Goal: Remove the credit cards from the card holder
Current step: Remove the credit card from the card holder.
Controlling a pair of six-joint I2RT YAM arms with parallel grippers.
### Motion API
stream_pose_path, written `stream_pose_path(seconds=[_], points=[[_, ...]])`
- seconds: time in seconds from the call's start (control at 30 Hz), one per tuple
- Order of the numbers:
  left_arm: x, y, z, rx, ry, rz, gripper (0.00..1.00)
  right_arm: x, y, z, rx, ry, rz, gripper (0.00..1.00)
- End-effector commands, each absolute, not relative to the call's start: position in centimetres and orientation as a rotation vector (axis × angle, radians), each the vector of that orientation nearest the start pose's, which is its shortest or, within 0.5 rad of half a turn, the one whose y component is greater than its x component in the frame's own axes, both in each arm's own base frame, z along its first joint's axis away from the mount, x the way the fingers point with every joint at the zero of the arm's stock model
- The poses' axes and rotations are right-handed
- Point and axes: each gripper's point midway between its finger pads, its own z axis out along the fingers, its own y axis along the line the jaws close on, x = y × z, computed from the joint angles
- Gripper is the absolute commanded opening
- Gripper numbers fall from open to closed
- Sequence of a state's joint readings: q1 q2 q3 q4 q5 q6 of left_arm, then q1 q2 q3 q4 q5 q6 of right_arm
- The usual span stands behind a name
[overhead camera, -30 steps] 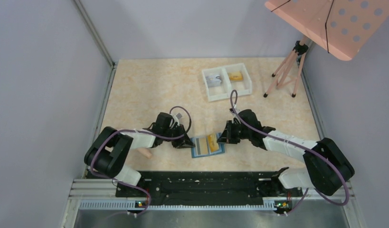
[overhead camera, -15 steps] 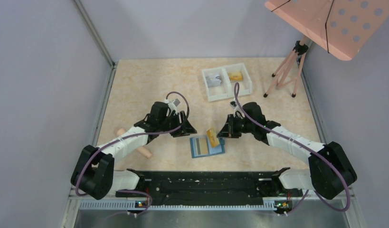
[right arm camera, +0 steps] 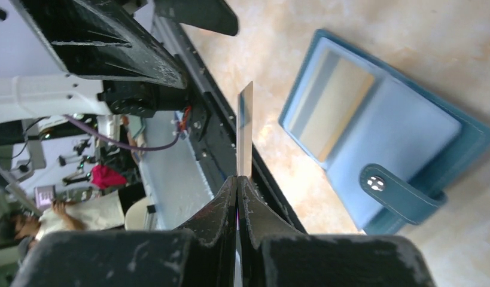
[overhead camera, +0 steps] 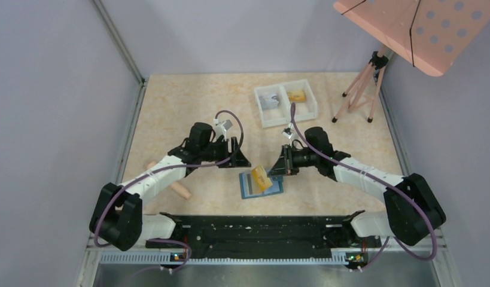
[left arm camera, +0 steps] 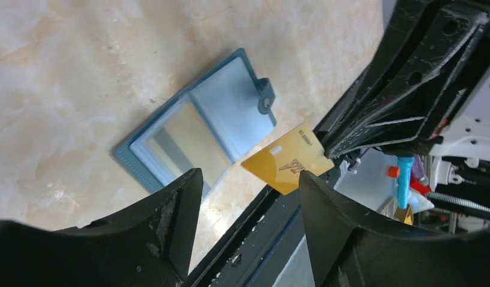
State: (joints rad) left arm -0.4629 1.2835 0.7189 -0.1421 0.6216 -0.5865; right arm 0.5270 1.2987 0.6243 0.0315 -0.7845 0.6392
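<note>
Card holder [overhead camera: 263,186]: lying open and flat on the tabletop [overhead camera: 188,107] near the front rail, between the two grippers – snap tab undone.
Greyish credit card [left arm camera: 185,140]: sitting in the holder's inner pocket.
Orange-gold credit card [overhead camera: 261,176]: hanging clear of its pocket, tilted in the air just above the holder's right half.
Right gripper [overhead camera: 283,163]: pinching that orange-gold card by one short end, fingers pressed tight on it; in the right wrist view the card is showing edge-on.
Right arm: reaching in low from the right, wrist turned toward the left arm.
Left gripper [left arm camera: 249,176]: hovering with fingers spread, gripping nothing, just left of and behind the holder and not touching it.
Left arm: stretching forward and inward, forearm angled across the table.
White tray [overhead camera: 277,119]: standing well behind the holder – something greyish is lying in its left compartment, something orange in its right.
Wooden peg [overhead camera: 181,191]: lying on the table by the left forearm.
Tripod [overhead camera: 359,89]: standing at the far right, carrying a pink perforated board [overhead camera: 437,48].
</note>
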Motion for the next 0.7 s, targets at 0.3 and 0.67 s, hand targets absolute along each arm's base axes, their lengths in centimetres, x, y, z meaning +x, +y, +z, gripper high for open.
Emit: stream_pose_path(seconds=[0.3,0.67], points=[[21.1,-28.1,16.8,0.501,2.239,-1.534,0.64,17.9,29.1,17.7,-0.573,2.159,1.74,0.0],[19.6,-28.8,16.7,0.516,2.265,-1.608,0.21,18.5,29.5,17.7,-0.551,2.149,1.756,0.0]])
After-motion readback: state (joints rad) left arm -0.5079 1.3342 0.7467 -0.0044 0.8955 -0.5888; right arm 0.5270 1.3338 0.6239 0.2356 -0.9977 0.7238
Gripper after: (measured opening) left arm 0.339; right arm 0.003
